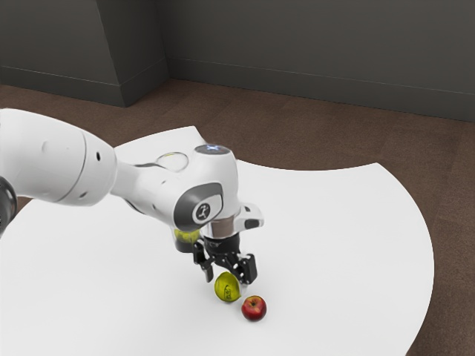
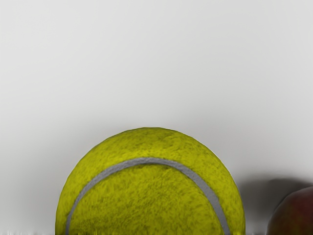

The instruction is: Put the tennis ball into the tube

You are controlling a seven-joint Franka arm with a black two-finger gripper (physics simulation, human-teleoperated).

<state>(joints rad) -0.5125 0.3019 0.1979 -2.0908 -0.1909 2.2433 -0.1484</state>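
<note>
"What does the exterior view give you?"

"Start from the tennis ball [image 1: 227,288]. It's outside the tube [image 1: 185,248], down by the white table [image 1: 334,252], with the black gripper [image 1: 229,279] right above it."

"And has the gripper got hold of it?"

"Looks released to me. The fingers stand spread wide, down around the ball's upper part, and I don't see them pinching it."

"Where's the tube, then?"

"From the ball, it's up and toward the exterior view's left, near but apart. It's clear, with something yellow inside, and it stands partly hidden behind the white arm [image 1: 152,191]. Its round rim shows past the arm."

"Anything else by the ball?"

"A red apple [image 1: 254,308], just beside it, toward the exterior view's right and a little lower."

"Now the wrist view?"

"The ball is big and close under the hand, fuzzy yellow-green, with a grey seam curving across it. The apple is off to one side of it, only partly in frame, with a strip of shadowed table between the two."

"So they're apart?"

"Yes, near each other, with a small gap."
</note>
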